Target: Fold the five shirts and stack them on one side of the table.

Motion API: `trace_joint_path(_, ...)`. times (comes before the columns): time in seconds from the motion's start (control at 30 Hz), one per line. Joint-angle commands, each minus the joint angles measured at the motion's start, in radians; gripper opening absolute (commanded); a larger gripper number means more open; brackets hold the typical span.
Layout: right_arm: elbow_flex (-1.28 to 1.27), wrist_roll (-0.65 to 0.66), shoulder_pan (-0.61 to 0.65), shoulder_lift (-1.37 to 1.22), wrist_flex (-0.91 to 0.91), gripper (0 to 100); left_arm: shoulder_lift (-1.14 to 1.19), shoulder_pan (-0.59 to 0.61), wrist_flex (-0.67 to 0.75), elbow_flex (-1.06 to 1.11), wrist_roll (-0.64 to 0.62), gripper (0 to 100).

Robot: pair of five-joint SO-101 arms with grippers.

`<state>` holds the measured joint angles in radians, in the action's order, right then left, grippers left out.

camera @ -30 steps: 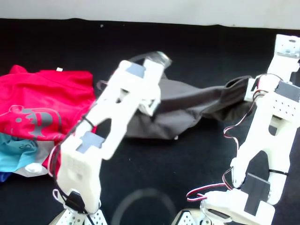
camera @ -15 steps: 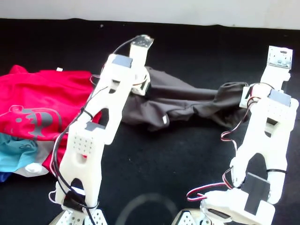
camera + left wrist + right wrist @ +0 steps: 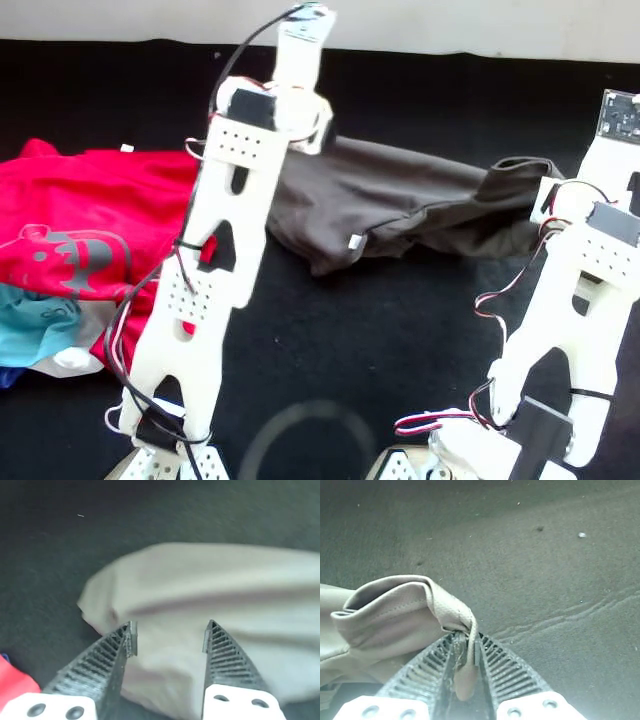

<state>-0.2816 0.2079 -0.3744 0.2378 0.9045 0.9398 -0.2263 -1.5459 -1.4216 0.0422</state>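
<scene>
A dark grey shirt [image 3: 400, 205] lies spread across the middle of the black table [image 3: 420, 330]. Over its far left end my left gripper [image 3: 306, 135] hovers open; in the left wrist view the gripper [image 3: 169, 636] has the grey cloth [image 3: 225, 590] under and between its fingers, with no grip showing. At the shirt's right end my right gripper [image 3: 543, 200] holds a bunched corner. There the gripper [image 3: 465, 652] is shut on a folded hem of the grey shirt [image 3: 390, 615]. A red shirt [image 3: 90, 225] tops a pile at the table's left.
Under the red shirt lie a light blue shirt [image 3: 40, 320] and a bit of white cloth [image 3: 70, 362], near the left edge. Bare black table runs along the front between the two arm bases and behind the grey shirt up to the far edge.
My left arm stretched toward the far edge, but the grey shirt's left end stayed about where it was; the shirt lies much as before. The right arm shifted slightly right with its corner.
</scene>
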Motion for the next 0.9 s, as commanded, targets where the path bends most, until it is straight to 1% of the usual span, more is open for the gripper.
trace_joint_path(0.0,0.001,-0.011,-0.019,0.047,-0.022,0.6,-0.024,-0.041,-0.178,-0.102,0.005,22)
trace_joint_path(0.07,0.001,-0.011,-0.018,0.047,-0.024,0.6,-0.027,-0.059,-0.236,-0.096,0.005,22)
trace_joint_path(0.2,0.001,-0.011,-0.018,0.047,-0.024,0.6,-0.028,-0.081,-0.236,-0.050,0.002,22)
trace_joint_path(0.4,0.001,-0.005,-0.018,0.047,-0.024,0.6,-0.067,-0.206,-0.236,0.062,-0.002,22)
trace_joint_path(0.53,0.001,-0.003,-0.016,0.047,-0.024,0.6,-0.166,-0.265,-0.236,0.265,-0.002,22)
trace_joint_path(0.77,0.001,-0.003,-0.015,0.047,-0.022,0.6,-0.409,-0.265,-0.232,0.719,0.002,22)
trace_joint_path(0.8,0.001,-0.003,-0.013,0.047,-0.022,0.6,-0.429,-0.265,-0.215,0.774,0.006,22)
trace_joint_path(0.87,0.001,-0.005,-0.012,0.048,-0.022,0.6,-0.444,-0.251,-0.133,0.875,0.008,22)
